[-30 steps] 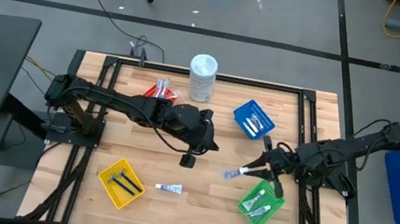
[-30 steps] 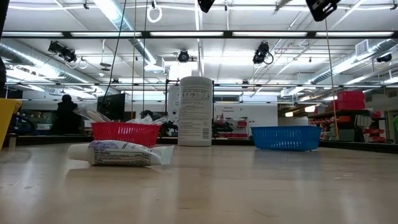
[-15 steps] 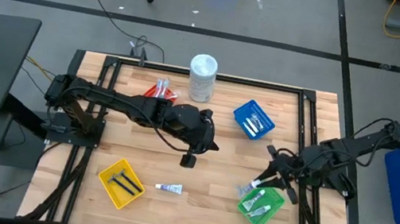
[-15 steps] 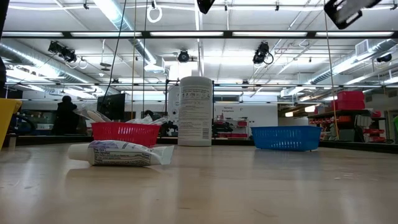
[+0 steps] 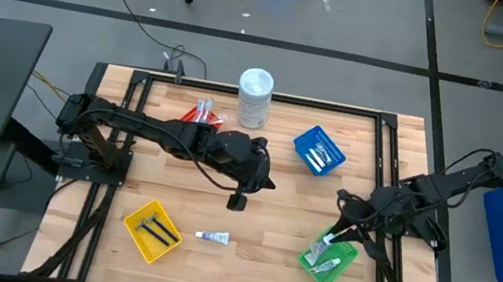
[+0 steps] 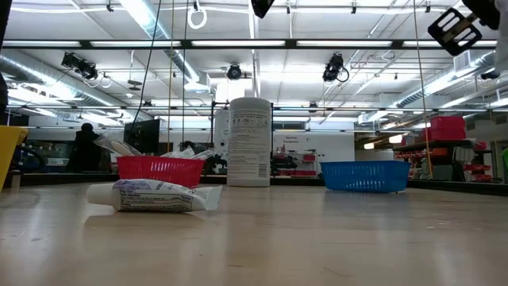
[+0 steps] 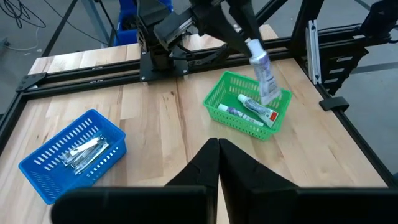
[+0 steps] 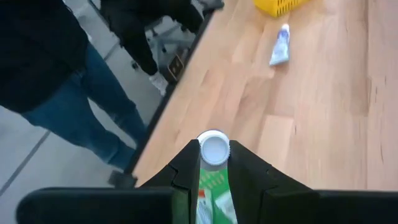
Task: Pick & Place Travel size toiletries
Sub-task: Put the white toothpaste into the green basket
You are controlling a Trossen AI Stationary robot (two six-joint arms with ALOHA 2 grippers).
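My right gripper (image 5: 336,231) is shut on a small white tube with blue and red print (image 7: 265,71), above the green basket (image 5: 326,257), which holds two more tubes. Another tube (image 5: 212,238) lies flat on the table between the yellow basket (image 5: 152,229), with thin black pieces, and the green one. The blue basket (image 5: 319,152) holds grey packets. My left gripper (image 5: 237,200) is shut and empty above the table's middle. My right gripper pinches the tube at its white cap end (image 8: 214,149) between its two fingers. The fingers come from above, slanting down. The tube hangs tilted below them, its lower end (image 7: 271,98) well above the green basket's rim, over the tubes inside.
A tall white container (image 5: 254,98) stands at the far edge, with a red basket (image 5: 203,113) to its left. A person (image 8: 56,68) stands beyond the table's near edge. Bare wood lies between the baskets.
My right gripper has carried the tube toward the table's near edge, from the space between the blue and green baskets to above the green basket. The tube has tipped from lying nearly level to hanging down.
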